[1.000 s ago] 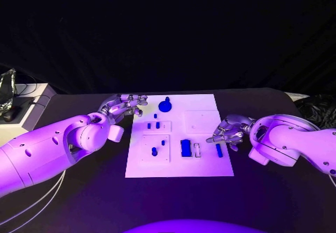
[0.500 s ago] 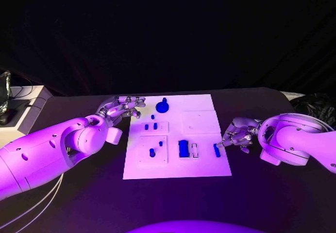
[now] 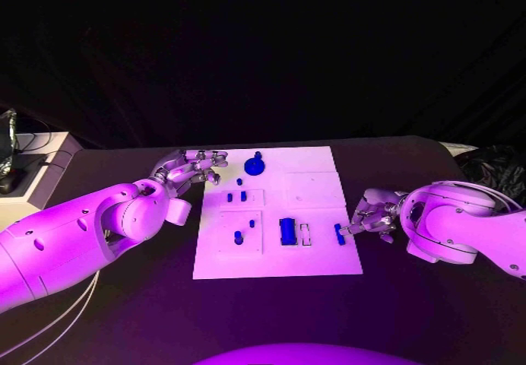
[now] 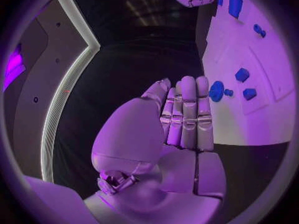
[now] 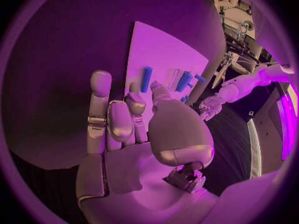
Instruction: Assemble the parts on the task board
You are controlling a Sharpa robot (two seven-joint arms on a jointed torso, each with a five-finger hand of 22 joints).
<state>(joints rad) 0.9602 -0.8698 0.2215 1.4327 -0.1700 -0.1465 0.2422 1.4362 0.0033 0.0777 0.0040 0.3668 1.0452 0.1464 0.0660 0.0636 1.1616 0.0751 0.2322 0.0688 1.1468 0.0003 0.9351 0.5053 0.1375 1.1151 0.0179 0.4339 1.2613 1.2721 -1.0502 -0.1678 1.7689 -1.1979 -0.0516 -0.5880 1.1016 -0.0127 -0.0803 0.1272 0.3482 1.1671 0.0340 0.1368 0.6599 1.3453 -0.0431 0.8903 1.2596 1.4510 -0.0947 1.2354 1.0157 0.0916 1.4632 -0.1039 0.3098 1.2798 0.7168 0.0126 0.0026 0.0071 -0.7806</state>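
**Q:** What lies nearest the robot?

**A:** A dark tabletop (image 3: 274, 312) carrying the white task board (image 3: 318, 262). On the near half of the board stand a small blue peg (image 3: 238, 238) in a raised square, a larger blue block (image 3: 288, 231) near the middle, and a narrow blue bar (image 3: 339, 234) at the right edge.

**Q:** And the robot hands?

**A:** The right robot hand (image 3: 371, 216) sits just beside the board's right edge, close to the narrow blue bar. Its fingers are partly curled and hold nothing; I cannot tell whether they touch the bar. Farther away, the left robot hand (image 3: 192, 166) hovers by the board's far left corner, fingers straight, side by side and empty.

**Q:** What is at the far end?

**A:** Three small blue pegs (image 3: 236, 197), then a round blue knob (image 3: 255, 165) near the far edge.

**Q:** What could go wrong?

**A:** My judgement: the bar lies flat and thin at the edge, so closing fingers could push it off the board, or nudge the whole board and shift the loose parts.
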